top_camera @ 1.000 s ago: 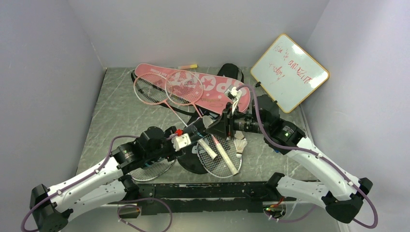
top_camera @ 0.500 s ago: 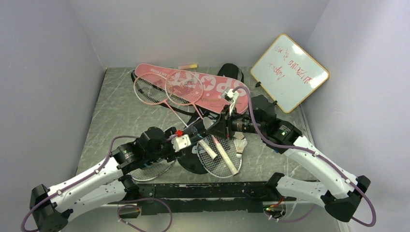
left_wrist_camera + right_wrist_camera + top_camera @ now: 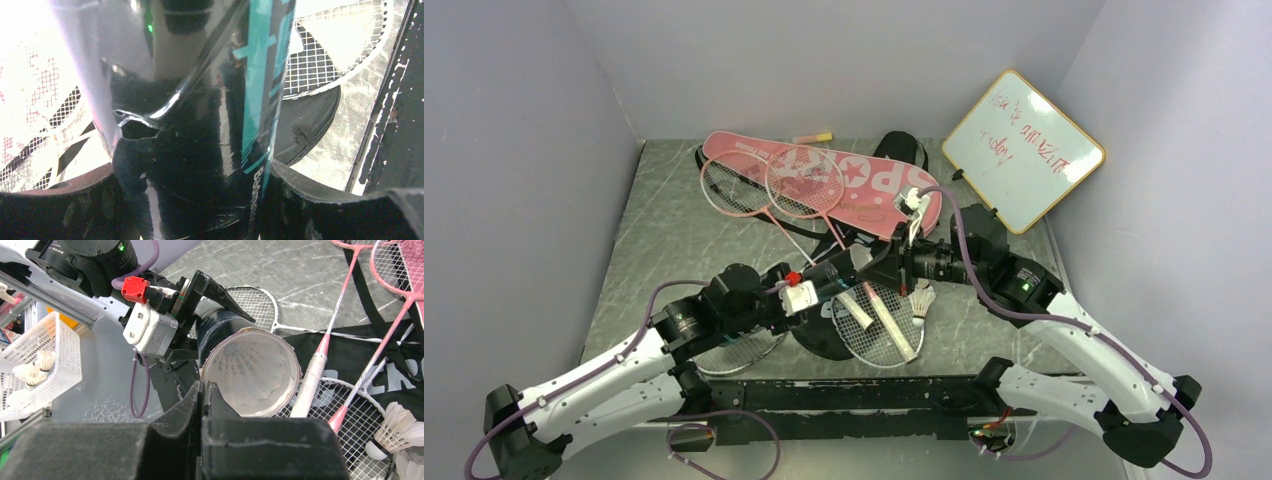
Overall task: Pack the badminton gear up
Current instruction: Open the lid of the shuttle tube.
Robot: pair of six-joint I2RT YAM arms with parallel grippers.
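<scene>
From above, both arms reach inward over the rackets. The left gripper clasps the dark tube, which is tilted toward the right gripper. The left wrist view shows the tube wedged between its fingers. The right wrist view shows jaws pressed shut at the tube's open rim, with a shuttlecock inside.

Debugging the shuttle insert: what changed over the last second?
The right gripper shut its jaws on nothing, and it stayed at the dark tube mouth. A shuttlecock sits inside the tube. Unchanged: left gripper holds the tube; pink rackets, pink cover and whiteboard did not move.
</scene>
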